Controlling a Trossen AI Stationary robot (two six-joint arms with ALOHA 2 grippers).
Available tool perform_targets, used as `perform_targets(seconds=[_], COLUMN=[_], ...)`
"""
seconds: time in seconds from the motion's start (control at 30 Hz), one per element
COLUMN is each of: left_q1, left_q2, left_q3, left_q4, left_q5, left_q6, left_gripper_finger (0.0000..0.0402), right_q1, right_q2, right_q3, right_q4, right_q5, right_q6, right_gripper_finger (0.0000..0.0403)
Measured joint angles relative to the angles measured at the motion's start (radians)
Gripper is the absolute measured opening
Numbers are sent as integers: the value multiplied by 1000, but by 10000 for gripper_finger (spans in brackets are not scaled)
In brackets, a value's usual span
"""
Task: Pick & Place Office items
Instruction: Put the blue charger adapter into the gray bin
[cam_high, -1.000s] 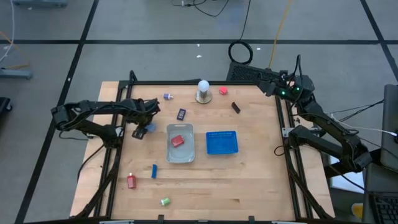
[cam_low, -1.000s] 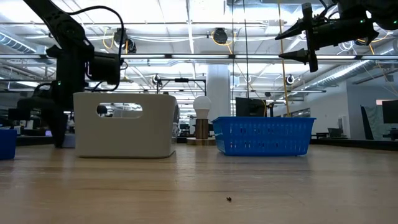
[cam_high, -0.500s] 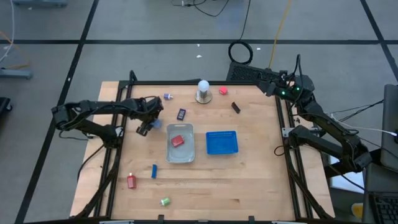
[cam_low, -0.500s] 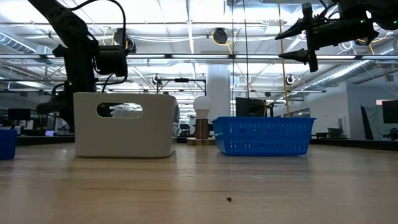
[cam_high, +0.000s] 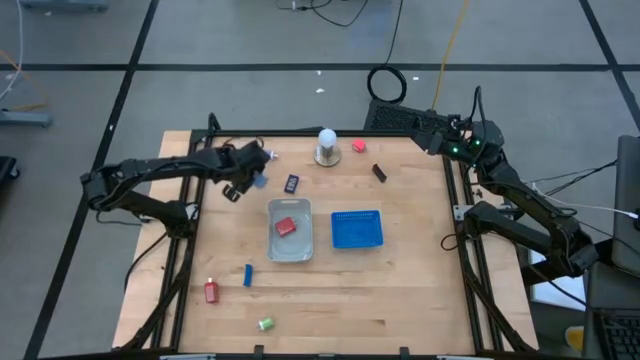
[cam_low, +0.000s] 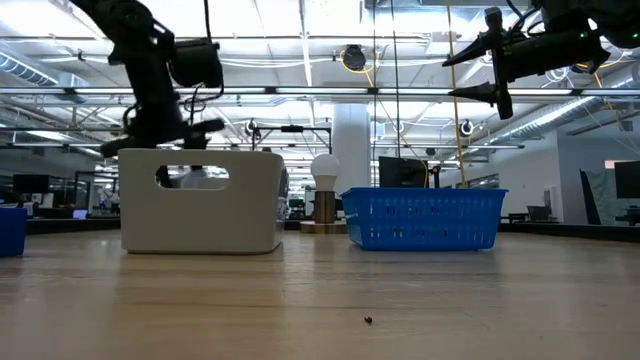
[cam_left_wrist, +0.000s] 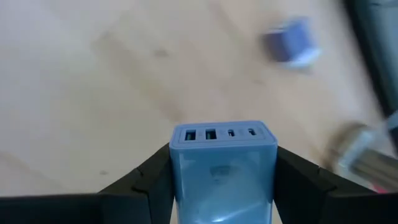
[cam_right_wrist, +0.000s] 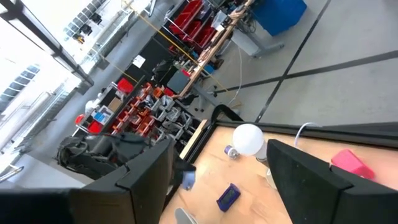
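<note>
My left gripper (cam_high: 254, 180) hangs over the table's far left, shut on a light blue office item (cam_left_wrist: 224, 163), a small block with a row of ports on its end. A purple item (cam_high: 268, 155) lies just beyond it on the table. Other items lie loose: a dark one (cam_high: 291, 183), a red one (cam_high: 358, 146), a black one (cam_high: 379, 172), a blue one (cam_high: 247, 275), a red one (cam_high: 211, 291) and a green one (cam_high: 265, 323). Another red one (cam_high: 285, 227) lies in the clear tray (cam_high: 303, 247). My right gripper (cam_high: 425, 130) waits open, high over the far right corner. My left gripper pinches the light blue block by its two long sides (cam_left_wrist: 180, 174) between its two fingers (cam_left_wrist: 146, 183). The fingers slant down from above and lie along the block, whose port end (cam_left_wrist: 222, 133) sticks out past them. The block is lifted clear of the table.
A white ball on a round base (cam_high: 325, 146) stands at the far middle. The blue basket (cam_high: 357, 229) sits right of the clear tray at the table's middle. Bare wood shows at the right and near sides.
My left gripper has risen and gone toward the table's far edge with the light blue item, rolling its wrist as it went. It now stands behind the clear tray in the low view. The item stays in its fingers, clear of the table.
</note>
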Motion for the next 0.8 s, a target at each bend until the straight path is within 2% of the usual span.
perform_targets(seconds=[0.17, 0.37, 0.57, 0.8], left_q1=[20, 5, -67, -171], left_q2=[-45, -112, -173, -189], left_q3=[64, 118, 148, 149], left_q4=[0, -1, 5, 41], left_q5=[-27, -25, -23, -27], left_q6=[162, 275, 339, 387], left_gripper_finger=[209, 209, 209, 209], right_q1=[0, 0, 1, 30], right_q2=[0, 0, 0, 0], right_q3=[0, 0, 0, 0], right_q4=[0, 0, 0, 0], right_q5=[2, 2, -1, -1], right_q6=[30, 80, 121, 124], right_gripper_finger=[256, 256, 256, 256])
